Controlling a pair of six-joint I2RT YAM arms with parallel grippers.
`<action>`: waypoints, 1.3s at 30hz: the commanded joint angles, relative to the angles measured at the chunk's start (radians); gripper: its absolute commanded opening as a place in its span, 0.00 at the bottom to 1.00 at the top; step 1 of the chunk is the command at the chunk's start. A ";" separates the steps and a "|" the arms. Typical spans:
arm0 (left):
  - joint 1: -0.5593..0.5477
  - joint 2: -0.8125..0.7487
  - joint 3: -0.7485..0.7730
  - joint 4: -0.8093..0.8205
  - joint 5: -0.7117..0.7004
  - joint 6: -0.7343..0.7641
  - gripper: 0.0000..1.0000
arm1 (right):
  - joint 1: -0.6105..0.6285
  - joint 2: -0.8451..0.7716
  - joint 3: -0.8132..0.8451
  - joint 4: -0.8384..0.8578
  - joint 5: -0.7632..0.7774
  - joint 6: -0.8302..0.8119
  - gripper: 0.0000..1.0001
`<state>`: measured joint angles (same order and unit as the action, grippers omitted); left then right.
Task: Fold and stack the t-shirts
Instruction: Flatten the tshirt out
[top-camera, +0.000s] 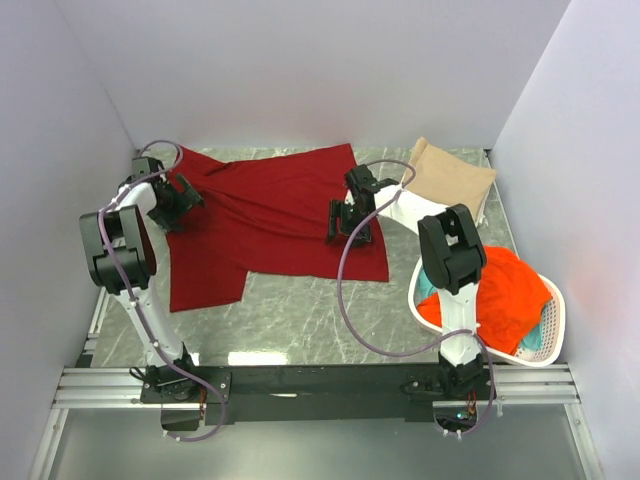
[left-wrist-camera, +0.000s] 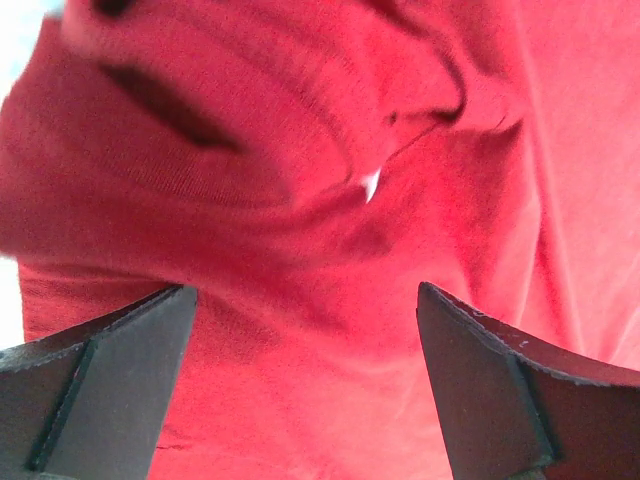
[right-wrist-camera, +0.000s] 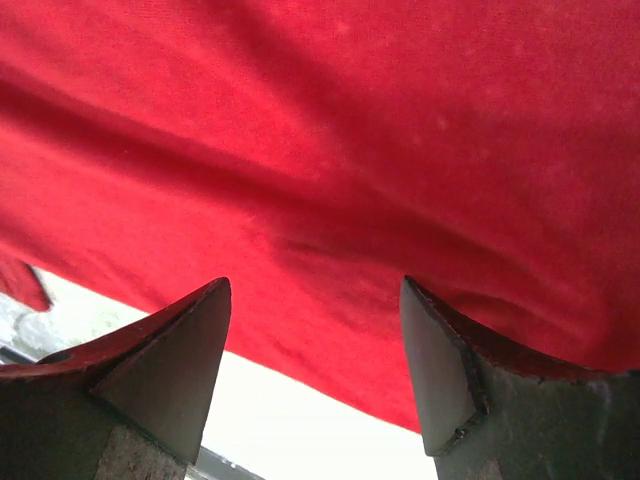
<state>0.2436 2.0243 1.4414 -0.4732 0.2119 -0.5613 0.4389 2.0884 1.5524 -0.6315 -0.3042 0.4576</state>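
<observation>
Poised over the dark red t-shirt (top-camera: 270, 215), spread out centre-left for folding, with left gripper (top-camera: 185, 195) at its bunched far-left edge and right gripper (top-camera: 340, 225) near its right edge. Released on both sides, jaws wide apart, clasping nothing; probably lined up to pinch opposite edges.

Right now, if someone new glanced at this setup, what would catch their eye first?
The dark red t-shirt spread wide across the middle of the table, with the left gripper at its left edge and the right gripper at its right, both open. Next, the bright orange-red shirt heaped in the white basket at the near right.
</observation>
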 joint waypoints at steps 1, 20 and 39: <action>0.003 0.080 0.063 -0.007 -0.042 0.040 1.00 | -0.006 0.031 0.064 -0.004 -0.016 0.021 0.75; -0.017 -0.395 -0.146 -0.054 -0.219 0.100 1.00 | -0.029 0.009 0.312 -0.119 -0.093 -0.037 0.75; 0.069 -0.593 -0.519 -0.220 -0.362 0.001 0.55 | -0.074 -0.326 -0.078 -0.008 -0.093 -0.014 0.75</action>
<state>0.3130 1.3945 0.9188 -0.7128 -0.2035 -0.5476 0.3683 1.8256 1.4933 -0.6743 -0.4046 0.4477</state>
